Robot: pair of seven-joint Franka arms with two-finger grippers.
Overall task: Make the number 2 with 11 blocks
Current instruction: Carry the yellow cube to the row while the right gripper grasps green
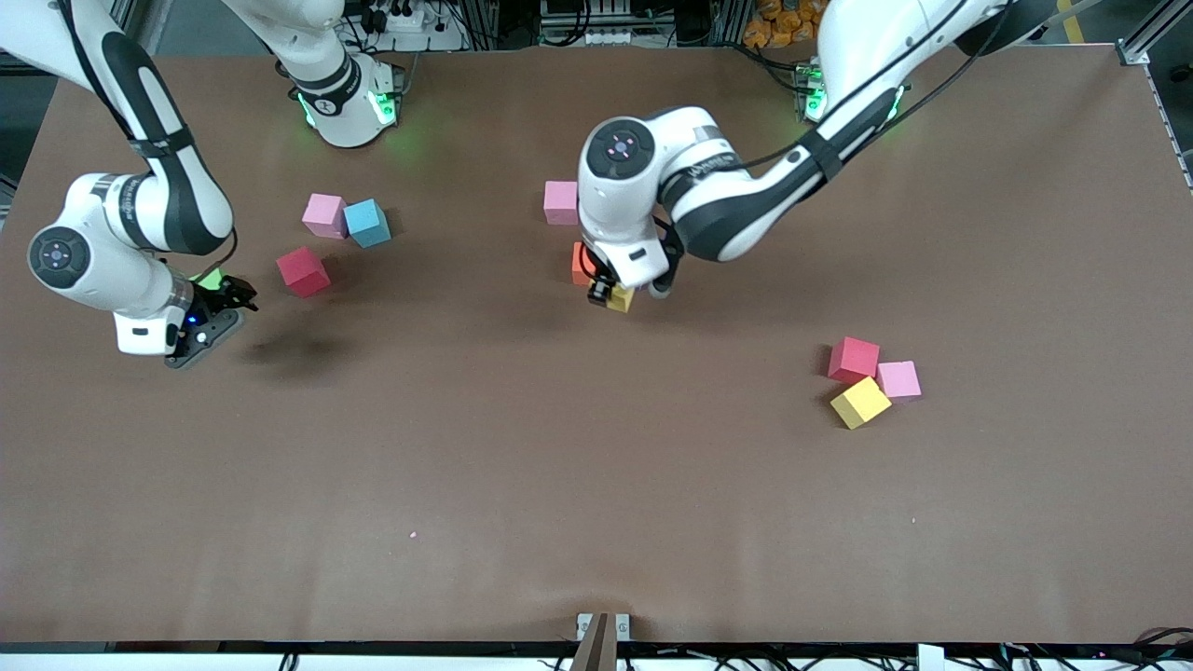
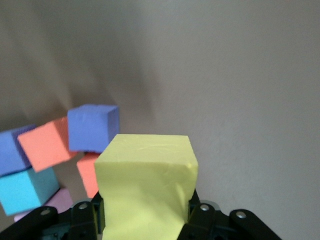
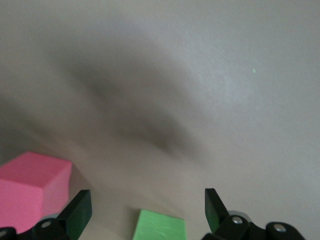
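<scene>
A matte brown table (image 1: 596, 485) fills the front view, with dark cabling and metal framing along the edge where the arms' bases stand, and soft shadows on its surface.

At the right arm's end of the table, the right gripper (image 1: 216, 308) hangs over bare surface with its black fingers (image 3: 80, 212) spread wide and nothing between them. A small green foam cube (image 1: 211, 277) shows just beside it, and the right wrist view shows that green cube (image 3: 161, 226) lying on the table under the open fingers, not gripped. Near it lies a red foam cube (image 1: 303, 271), and farther from the front camera a pink foam cube (image 1: 324, 215) touches a light blue foam cube (image 1: 367, 223).

Around the middle, another pink cube (image 1: 560, 202) sits beside the left arm's wrist. The left gripper (image 1: 610, 296) is clamped on a yellow foam cube (image 2: 146, 187), held next to an orange foam cube (image 1: 582, 264). The left wrist view shows a cluster beside the held cube: blue (image 2: 93, 127), orange (image 2: 46, 145), turquoise (image 2: 26, 189) and pale purple (image 2: 55, 202) cubes, loosely packed, some tilted; no digit 2 can be made out.

Toward the left arm's end, nearer the front camera, a red cube (image 1: 854, 360), a pink cube (image 1: 899, 380) and a yellow cube (image 1: 860, 403) lie touching in a small cluster
</scene>
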